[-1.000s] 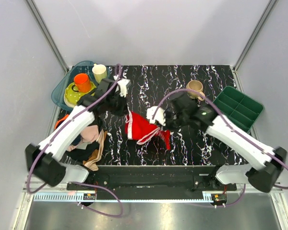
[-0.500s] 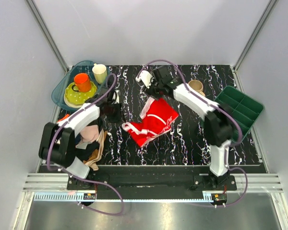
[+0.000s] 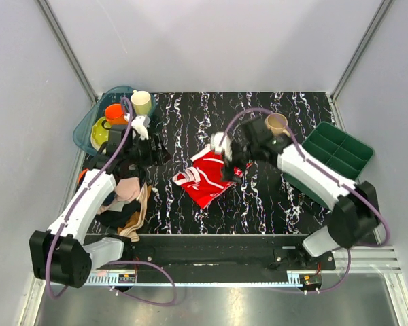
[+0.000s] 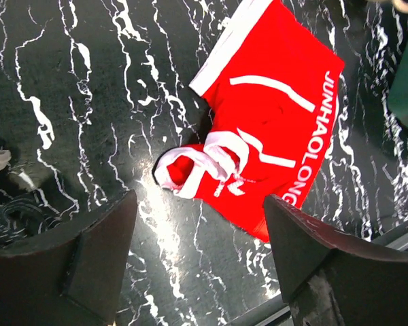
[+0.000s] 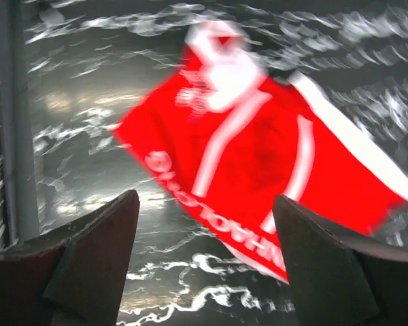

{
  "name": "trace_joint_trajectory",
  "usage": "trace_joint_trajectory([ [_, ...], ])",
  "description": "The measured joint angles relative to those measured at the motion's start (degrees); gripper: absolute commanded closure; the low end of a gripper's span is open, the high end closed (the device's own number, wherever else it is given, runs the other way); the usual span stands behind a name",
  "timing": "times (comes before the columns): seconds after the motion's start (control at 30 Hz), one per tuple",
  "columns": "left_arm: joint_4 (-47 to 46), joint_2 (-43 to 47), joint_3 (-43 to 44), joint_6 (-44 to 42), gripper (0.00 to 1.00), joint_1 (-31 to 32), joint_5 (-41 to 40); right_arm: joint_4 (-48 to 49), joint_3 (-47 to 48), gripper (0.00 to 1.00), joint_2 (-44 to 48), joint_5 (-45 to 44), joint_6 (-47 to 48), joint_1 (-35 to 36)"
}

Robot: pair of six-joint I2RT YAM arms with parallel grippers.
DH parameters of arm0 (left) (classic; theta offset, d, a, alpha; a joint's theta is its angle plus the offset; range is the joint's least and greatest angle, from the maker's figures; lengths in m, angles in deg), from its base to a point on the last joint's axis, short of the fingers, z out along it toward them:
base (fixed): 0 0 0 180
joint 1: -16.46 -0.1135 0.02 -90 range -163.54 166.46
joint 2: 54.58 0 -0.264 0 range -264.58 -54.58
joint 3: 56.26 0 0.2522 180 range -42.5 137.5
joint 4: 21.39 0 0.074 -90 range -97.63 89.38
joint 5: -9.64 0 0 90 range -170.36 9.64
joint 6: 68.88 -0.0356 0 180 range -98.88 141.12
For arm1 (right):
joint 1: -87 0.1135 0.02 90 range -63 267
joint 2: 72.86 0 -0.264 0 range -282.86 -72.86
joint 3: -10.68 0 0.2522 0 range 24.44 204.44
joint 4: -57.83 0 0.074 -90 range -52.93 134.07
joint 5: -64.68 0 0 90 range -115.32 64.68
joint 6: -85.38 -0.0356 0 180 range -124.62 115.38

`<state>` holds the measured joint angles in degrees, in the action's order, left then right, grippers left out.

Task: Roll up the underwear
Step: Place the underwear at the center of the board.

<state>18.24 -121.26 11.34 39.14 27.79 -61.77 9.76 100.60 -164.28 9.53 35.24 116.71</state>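
I find the underwear [image 3: 205, 180] lying slanted, near-left to far-right. My right gripper [image 3: 229, 170], jaws apart and empty, hangs over its right end. My left gripper [image 3: 156, 152], likewise apart, stands off leftward.

Top view bright, even overhead light, faint soft shadows, sharp except for the motion-blurred right arm. Surface [image 3: 258, 204] glossy, so wrist cams catch white glare patches toward its near edge. Left wrist view crisp, lettering readable. Right wrist view badly blurred, underwear [image 5: 272, 156] smeared. Dark end effector fingers [image 4: 88, 265] soft-focus in both.
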Motion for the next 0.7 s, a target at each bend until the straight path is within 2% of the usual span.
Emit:
trace_joint_trajectory([
  [0.07, 1.2, 1.62, -0.02, -1.92, 0.17, 0.24, -0.24, -1.31, -6.6, 0.11, 5.99, 3.72, 9.51, 5.27],
  [0.13, 2.25, 4.66, -1.03, -4.2, 0.06, 0.31, -1.22, -2.1, -11.5, 0.12, 7.41, 5.03, 17.62, 11.37],
  [0.27, 2.86, 16.63, -5.33, -7.13, 0.01, 0.42, -5.03, -4.26, -12.2, 0.22, -0.76, 3.32, 27.5, 17.2],
  [0.3, 2.8, 19.65, -5.97, -7.54, 0.01, 0.42, -5.84, -4.35, -11.47, 0.27, -3.3, 2.29, 28.68, 18.03],
  [0.43, 2.01, 25.49, -6.38, -8.55, 0.01, 0.46, -8.37, -3.63, -7.98, 0.31, -10.4, -2.8, 29.75, 21.16],
  [0.57, 1.49, 25.22, -6.38, -9.03, 0.01, 0.46, -9.29, -0.46, -7.5, 0.35, -13.38, -7.52, 29.24, 24.33],
  [0.7, 1.7, 24.15, -6.67, -9.14, 0.01, 0.46, -9.38, 2.58, -7.28, 0.49, -16.04, -11.61, 26.99, 25.44],
])
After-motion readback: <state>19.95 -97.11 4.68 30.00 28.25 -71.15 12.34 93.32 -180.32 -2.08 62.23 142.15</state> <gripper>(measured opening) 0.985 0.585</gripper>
